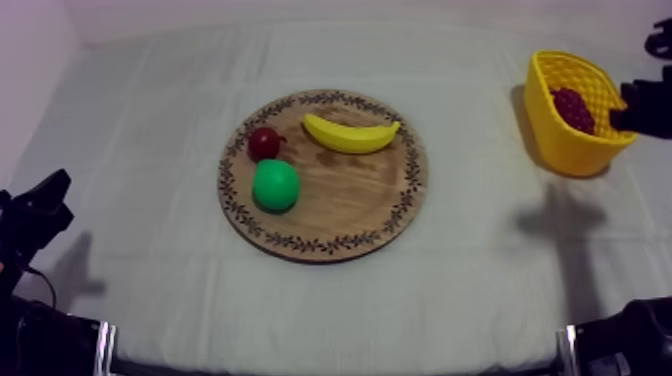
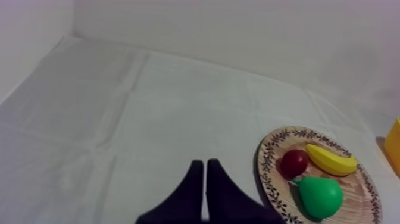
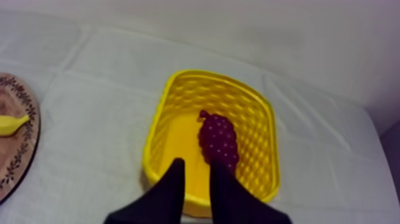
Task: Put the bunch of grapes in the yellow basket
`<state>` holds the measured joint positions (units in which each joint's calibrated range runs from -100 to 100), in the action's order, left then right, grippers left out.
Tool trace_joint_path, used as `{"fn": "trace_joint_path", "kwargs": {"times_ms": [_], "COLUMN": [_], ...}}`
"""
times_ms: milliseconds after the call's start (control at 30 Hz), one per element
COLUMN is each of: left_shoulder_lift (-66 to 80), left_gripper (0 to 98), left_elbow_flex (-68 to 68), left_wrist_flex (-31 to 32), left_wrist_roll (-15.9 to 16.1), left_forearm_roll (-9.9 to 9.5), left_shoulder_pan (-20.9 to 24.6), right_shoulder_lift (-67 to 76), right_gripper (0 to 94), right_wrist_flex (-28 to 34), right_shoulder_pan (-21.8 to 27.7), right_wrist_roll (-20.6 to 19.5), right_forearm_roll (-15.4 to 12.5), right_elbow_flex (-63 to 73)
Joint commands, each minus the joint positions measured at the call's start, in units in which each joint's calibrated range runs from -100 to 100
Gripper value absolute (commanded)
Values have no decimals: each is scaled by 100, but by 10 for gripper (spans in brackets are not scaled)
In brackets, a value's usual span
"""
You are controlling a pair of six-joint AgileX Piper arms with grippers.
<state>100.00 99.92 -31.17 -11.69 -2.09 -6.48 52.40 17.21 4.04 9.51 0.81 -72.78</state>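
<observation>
Although named in the task as sitting on the wooden board [image 1: 350, 205], lies instead inside the yellow basket [image 3: 262, 137]: bunch of grapes [image 3: 218, 142], dark purple-red, stretched along the basket floor close to one long wall. Judged light, being toy fruit, and probably a moulded cluster, stiff or only slightly yielding, with a knobbly surface likely to give black fingers purchase rather than slip. Not fragile, by the look. Best taken, if ever lifted, across the widest part of the cluster, closing on its two long flanks from above; narrow end too slight to trust. Right end effector [image 3: 197, 170] released, fingers apart with nothing between, hanging over the near rim of the basket and just short of the grapes. Left end effector [image 2: 205, 164] clenched on nothing, fingers pressed into a narrow wedge, well above bare table [image 2: 119, 119] beside the board. On the board: banana [image 1: 350, 133], pear [image 1: 275, 186], small red fruit [image 1: 264, 143], well apart from the basket. Placing judged done; nothing left but drawing the right arm clear.
</observation>
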Motion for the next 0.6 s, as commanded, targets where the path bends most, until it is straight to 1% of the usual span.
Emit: {"fn": "trace_joint_path", "kwargs": {"times_ms": [0,200,333,500,567], "left_shoulder_lift": [0,0,0,0,0], "left_gripper": [1,1,1,1,1], "left_elbow_flex": [-3,-3,-3,-3,-3], "left_wrist_flex": [5,5,5,5,5], "left_wrist_roll": [0,0,0,0,0], "left_forearm_roll": [-3,-3,-3,-3,-3], "left_shoulder_pan": [0,0,0,0,0], "right_shoulder_lift": [463,1387,2080,2976,3268], "right_gripper": [105,61,21,8,7], "right_wrist_flex": [-171,-336,-368,-335,-251], "right_shoulder_pan": [-65,-227,-295,-309,-308], "right_wrist_roll": [-6,-69,-110,-211,-294], "right_forearm_roll": [-4,-34,-121,-276,-267], "right_elbow_flex": [-548,-1398,-1860,-2352,-2480]}}
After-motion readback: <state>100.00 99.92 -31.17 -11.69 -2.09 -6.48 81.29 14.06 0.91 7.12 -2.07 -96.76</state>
